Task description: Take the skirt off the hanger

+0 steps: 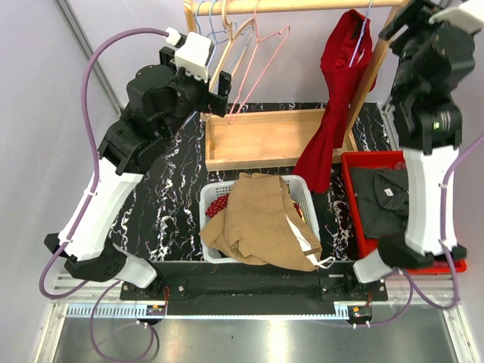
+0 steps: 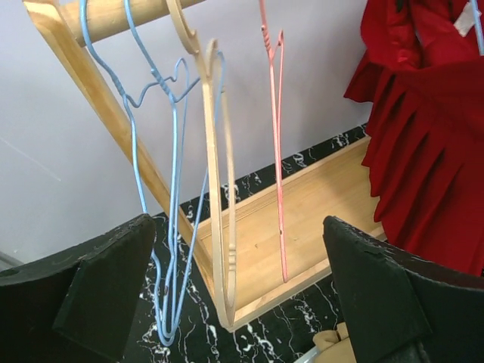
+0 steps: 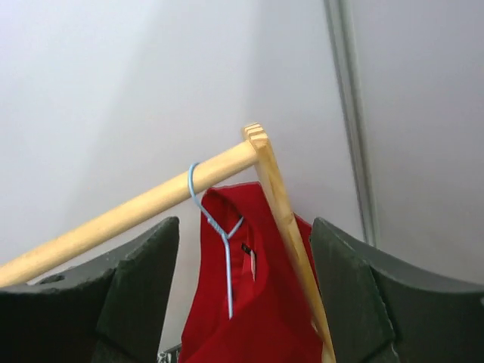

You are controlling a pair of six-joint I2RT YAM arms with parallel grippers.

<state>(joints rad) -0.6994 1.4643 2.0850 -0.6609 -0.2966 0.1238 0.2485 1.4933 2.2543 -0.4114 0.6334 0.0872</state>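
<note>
The tan garment (image 1: pixel 261 223) lies crumpled in the white basket (image 1: pixel 206 198) at the middle of the table, one edge spilling over the near rim. It is off any hanger, but by my reading the task's main step is still to be done, as the red pleated garment (image 1: pixel 336 98) is the piece meant. That garment hangs from a loaded blue hanger (image 3: pixel 215 227) hooked near the right end of the wooden rail (image 1: pixel 302 6). Four bare hangers hang at the left end: two blue wire ones (image 2: pixel 151 91), a wooden one (image 2: pixel 219 189) and a pink one (image 2: pixel 276 151). This probably explains why the left arm is folded up high there. Its left gripper (image 1: pixel 218 92) faces them with fingers spread wide and nothing between, released rather than gripping. The right arm stands nearly upright at the table's right side. Its right gripper (image 1: pixel 408 21) is lifted to rail height and aimed at the loaded hanger's hook. Its fingers are also parted and empty, close to the red garment but apart from it, seemingly placed to reach it.
</note>
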